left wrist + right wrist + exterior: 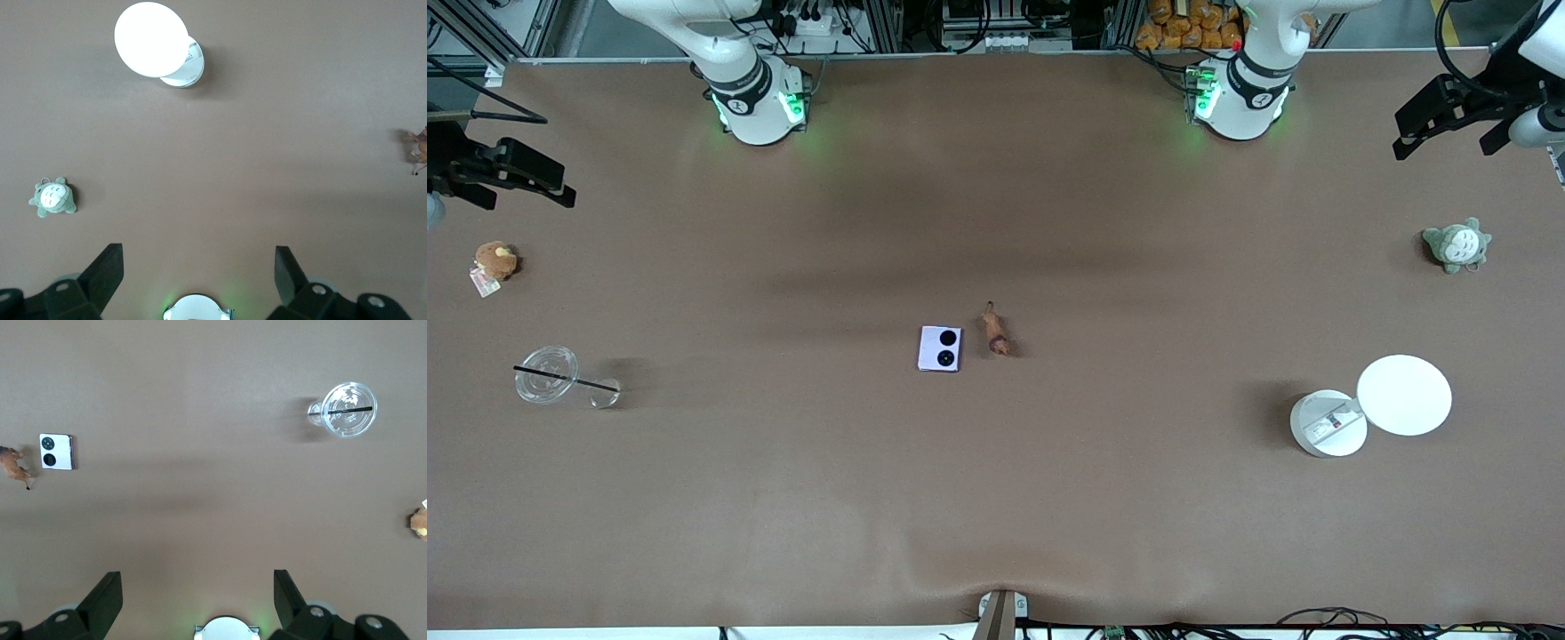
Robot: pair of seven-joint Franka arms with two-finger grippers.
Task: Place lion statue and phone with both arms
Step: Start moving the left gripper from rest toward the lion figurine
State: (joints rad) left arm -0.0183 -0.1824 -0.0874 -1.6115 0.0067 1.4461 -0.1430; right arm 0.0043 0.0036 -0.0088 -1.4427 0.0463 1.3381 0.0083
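Phone: the phone [940, 348] lay flat at the middle of the desk [996, 498], its two black circles facing up, just beside the lion statue.
Lion statue: the lion statue [996, 332] lay on the desk toward the left arm's end from the phone, close to it but apart.
Left pincer: the left pincer [199, 267] hung high over the left arm's end of the desk, fingers spread wide, holding nothing; this arm waited.
Right pincer: the right pincer [197, 588] hung high over the right arm's end, fingers likewise apart and bare.
Left arm's end: a grey-green plush [1456, 245] and two white discs [1403, 395].
Right arm's end: a brown plush [495, 261] and a clear cup [547, 374] with a black straw.
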